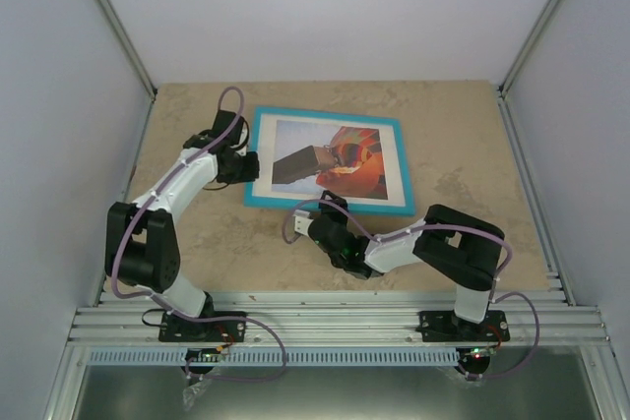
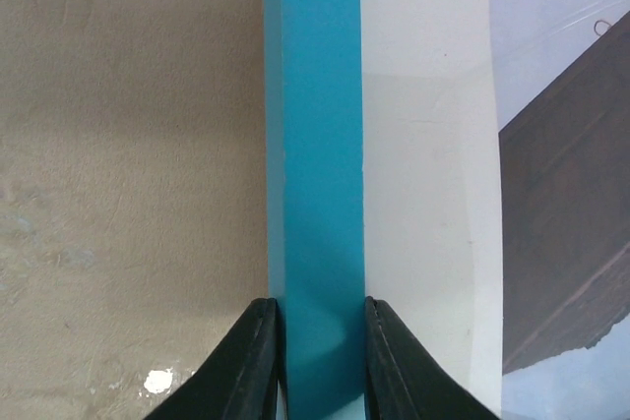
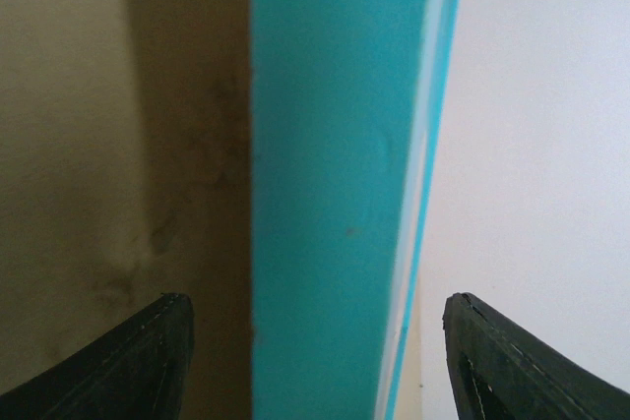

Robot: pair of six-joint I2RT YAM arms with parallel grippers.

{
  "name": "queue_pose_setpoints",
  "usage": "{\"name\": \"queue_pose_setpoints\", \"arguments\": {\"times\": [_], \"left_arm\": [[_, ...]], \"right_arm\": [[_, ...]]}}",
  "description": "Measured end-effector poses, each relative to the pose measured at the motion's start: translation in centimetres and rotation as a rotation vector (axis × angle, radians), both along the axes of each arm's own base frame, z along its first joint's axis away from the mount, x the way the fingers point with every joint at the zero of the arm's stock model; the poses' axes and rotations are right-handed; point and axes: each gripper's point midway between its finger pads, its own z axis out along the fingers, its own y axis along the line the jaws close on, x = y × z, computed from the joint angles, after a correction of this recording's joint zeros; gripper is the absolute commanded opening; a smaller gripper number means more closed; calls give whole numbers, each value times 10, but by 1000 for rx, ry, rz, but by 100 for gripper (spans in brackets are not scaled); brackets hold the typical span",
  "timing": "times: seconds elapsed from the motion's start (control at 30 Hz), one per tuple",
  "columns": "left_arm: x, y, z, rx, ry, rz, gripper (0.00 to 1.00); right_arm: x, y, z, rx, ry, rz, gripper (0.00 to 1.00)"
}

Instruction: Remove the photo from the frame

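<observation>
Beige worktop (image 1: 246, 243): left gripper (image 2: 320, 307) clamps the frame (image 2: 315, 145) at its left rail, anchoring it; right gripper (image 3: 315, 302) straddles near rail, wide.

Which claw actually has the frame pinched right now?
The left claw: its fingers press both sides of the frame rail. The right claw straddles another rail with gaps.

The photo (image 1: 330, 156) lies in the frame (image 1: 335, 114), held up over the table's (image 1: 472, 145) middle.
</observation>
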Motion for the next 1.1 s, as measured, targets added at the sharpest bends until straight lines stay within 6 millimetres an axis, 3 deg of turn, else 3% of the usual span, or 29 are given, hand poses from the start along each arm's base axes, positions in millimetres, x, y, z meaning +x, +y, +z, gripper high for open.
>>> {"name": "queue_pose_setpoints", "arguments": {"times": [0.17, 0.33, 0.47, 0.57, 0.67, 0.8, 0.93, 1.1], "left_arm": [[-3, 1, 7, -3, -10, 0, 0], [-10, 2, 18, -12, -39, 4, 4], [-16, 4, 27, -30, -68, 23, 10], [-20, 5, 34, -47, -94, 45, 14], [-23, 7, 45, -63, -133, 68, 25], [-30, 16, 66, -108, -205, 122, 49], [-31, 33, 117, -162, -375, 197, 77], [-46, 43, 175, -219, -550, 251, 99]], "right_arm": [[9, 5, 7, -1, -95, -12, 58], [14, 9, 17, -1, -175, -10, 34], [16, 11, 32, 17, -219, -12, 6], [16, 10, 47, 43, -246, -15, 0], [14, 10, 56, 48, -259, -10, 0], [12, 12, 70, 59, -279, 8, 0], [10, 8, 80, 37, -281, 16, 0], [8, 1, 103, 55, -287, 10, 0]]}}
